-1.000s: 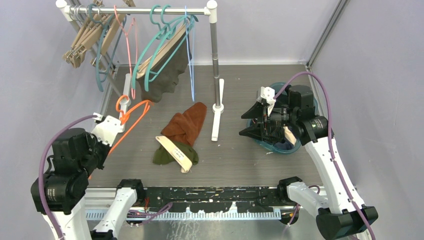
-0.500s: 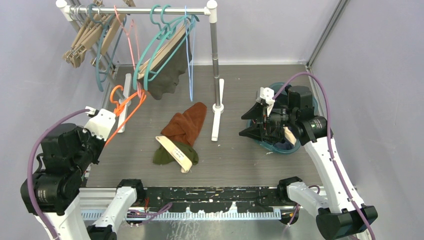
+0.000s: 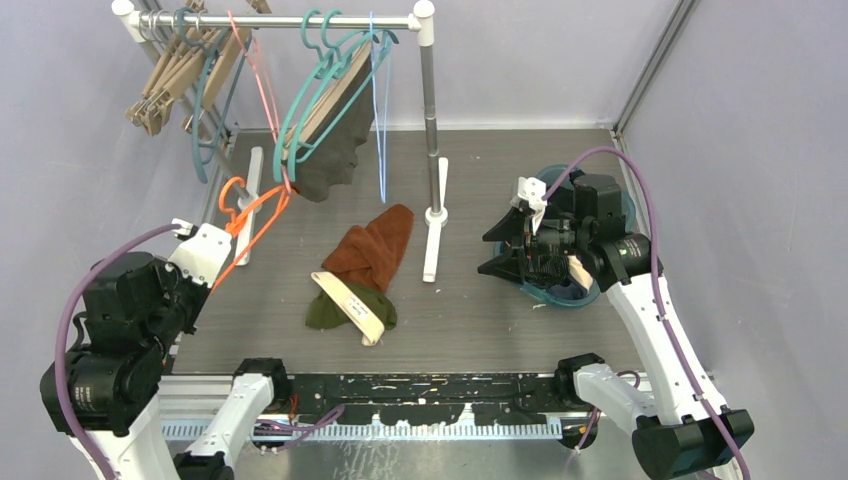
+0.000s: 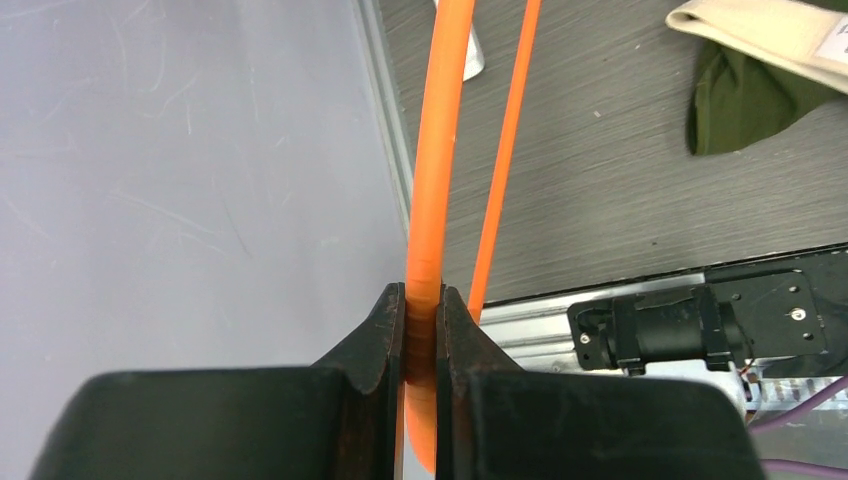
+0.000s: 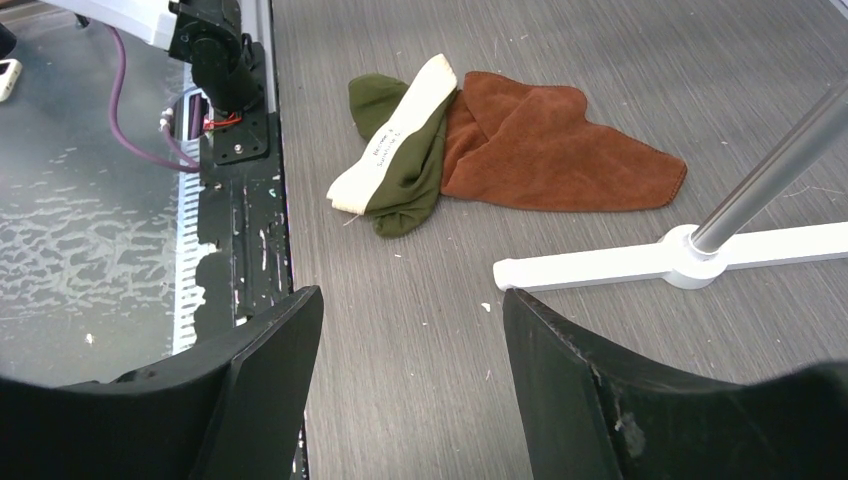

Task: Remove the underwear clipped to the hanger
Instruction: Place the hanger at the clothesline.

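Observation:
A grey-brown underwear (image 3: 328,150) hangs from a teal hanger (image 3: 318,75) on the rack. An olive-green underwear (image 3: 326,314) with a cream waistband (image 3: 350,305) lies loose on the table; it also shows in the right wrist view (image 5: 405,175) and at the edge of the left wrist view (image 4: 740,100). My left gripper (image 3: 213,252) (image 4: 424,296) is shut on a bare orange hanger (image 3: 255,210) (image 4: 440,150) at the table's left edge. My right gripper (image 3: 497,246) (image 5: 410,300) hovers open and empty above the table.
A rust-brown cloth (image 3: 375,245) (image 5: 540,150) overlaps the olive underwear. The rack's white foot (image 3: 432,250) (image 5: 620,265) lies between that pile and my right gripper. Wooden hangers (image 3: 165,80) crowd the rail's left end. A teal basin (image 3: 560,295) with dark cloth sits under my right arm.
My left arm has shifted slightly to the left and raised the orange hanger a little. The hung clothes have swayed slightly. The right arm has stayed put.

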